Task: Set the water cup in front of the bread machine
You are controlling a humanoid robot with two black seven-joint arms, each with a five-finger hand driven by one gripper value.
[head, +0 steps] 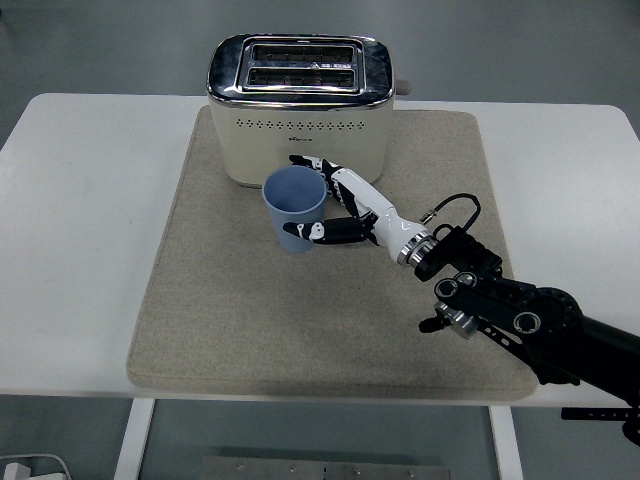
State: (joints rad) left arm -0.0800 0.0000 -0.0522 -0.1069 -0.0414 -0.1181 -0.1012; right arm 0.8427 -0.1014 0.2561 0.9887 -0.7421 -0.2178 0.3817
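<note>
One blue water cup (295,205) is standing upright on the one beige mat (240,320), just in front of the one cream toaster (300,120). The toaster is showing two slots on top. One robot arm is reaching in from the right, and its right hand (345,210) is wrapping its fingers (320,231) around the cup's side, gripping it. The mat is lying on the white table (80,200).

The only marking was a small dark logo on the cream front of the bread machine (300,130), just under its row of vent holes, and it was too small to be read. No other text, number or sign was legible.
</note>
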